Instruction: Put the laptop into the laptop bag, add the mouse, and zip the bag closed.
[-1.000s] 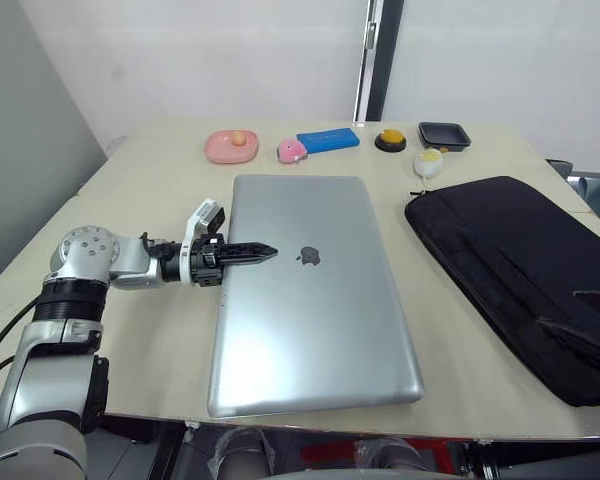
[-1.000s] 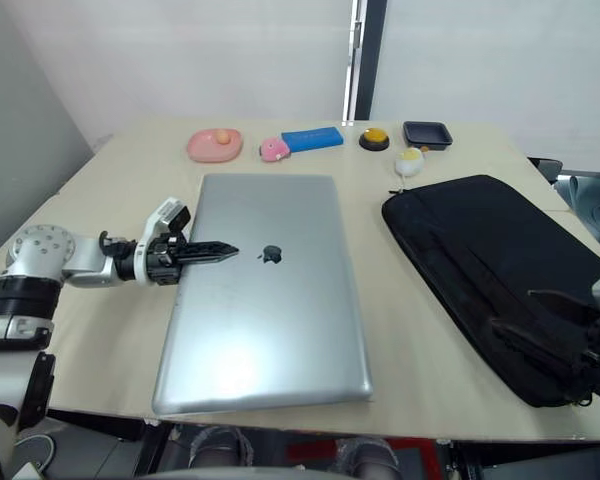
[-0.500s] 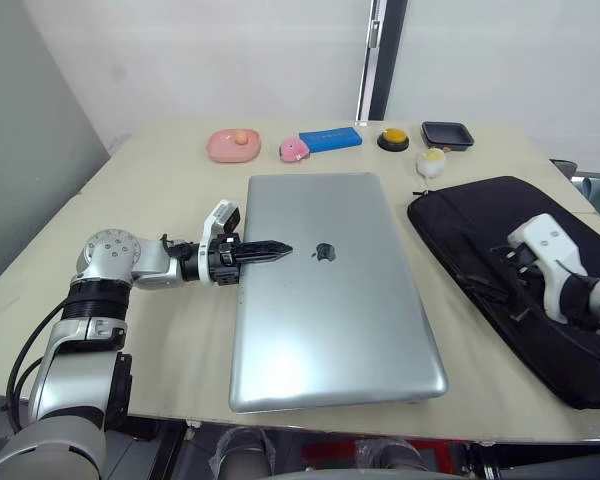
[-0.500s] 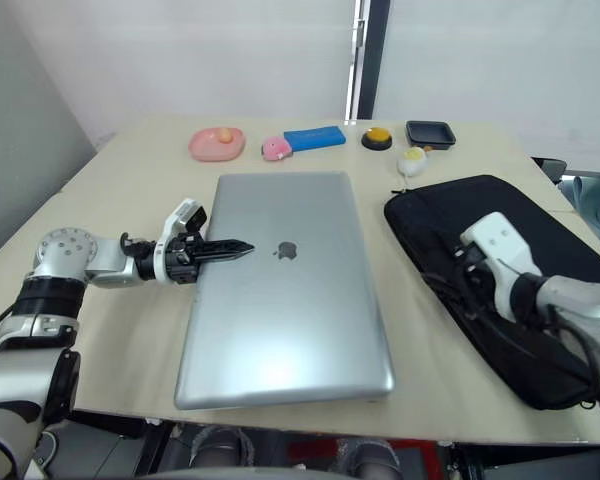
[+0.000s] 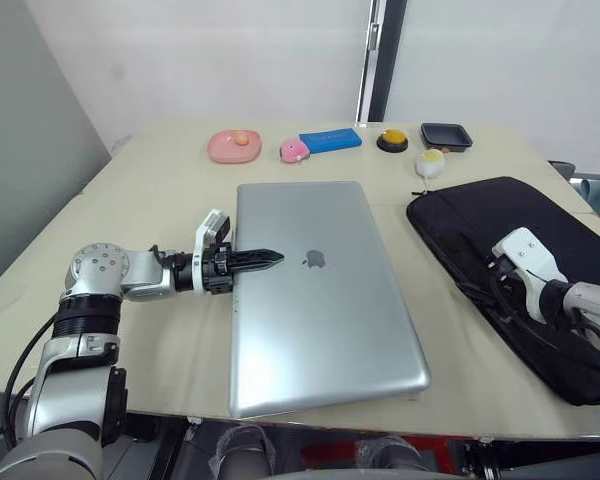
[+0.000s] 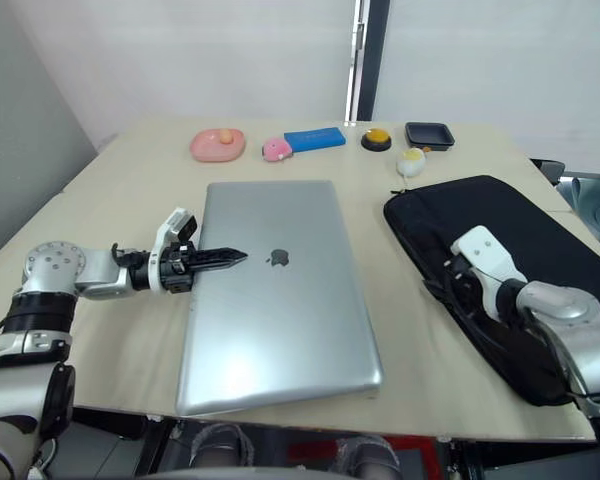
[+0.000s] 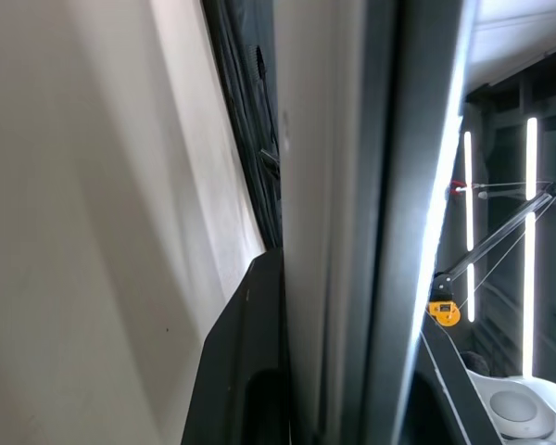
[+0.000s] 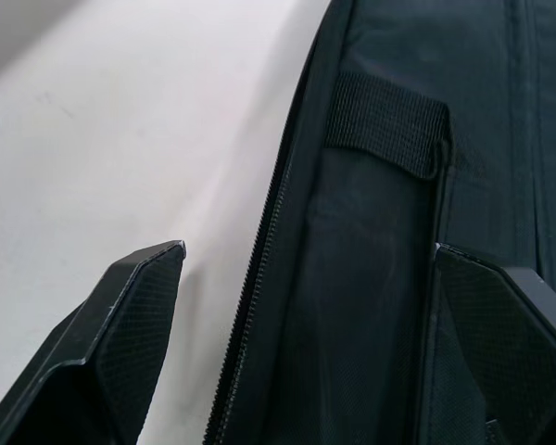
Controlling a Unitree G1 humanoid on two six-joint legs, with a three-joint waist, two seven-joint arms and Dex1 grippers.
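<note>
The silver laptop (image 5: pixel 325 300) lies in the middle of the table, its left edge raised, its front edge close to the table's front edge. My left gripper (image 5: pixel 270 258) is shut on the laptop's left edge; the left wrist view shows that edge (image 7: pixel 324 222) held between the fingers (image 7: pixel 246 371). The black laptop bag (image 5: pixel 530 270) lies flat to the laptop's right. My right gripper (image 8: pixel 306 250) is open, low over the bag's left zipper edge (image 8: pixel 259 269), one finger on each side of it. The mouse is just beyond the bag's far left corner.
Along the table's far edge stand a pink dish (image 5: pixel 232 146), a pink toy (image 5: pixel 293 151), a blue box (image 5: pixel 329 140), an orange button (image 5: pixel 391 140) and a small black tray (image 5: pixel 445 135). The white-and-yellow mouse (image 5: pixel 429 163) sits by the bag's far corner.
My right arm has come in from the right and now hangs over the bag's left edge. With my left gripper on it, the laptop went right, then back left a little.
</note>
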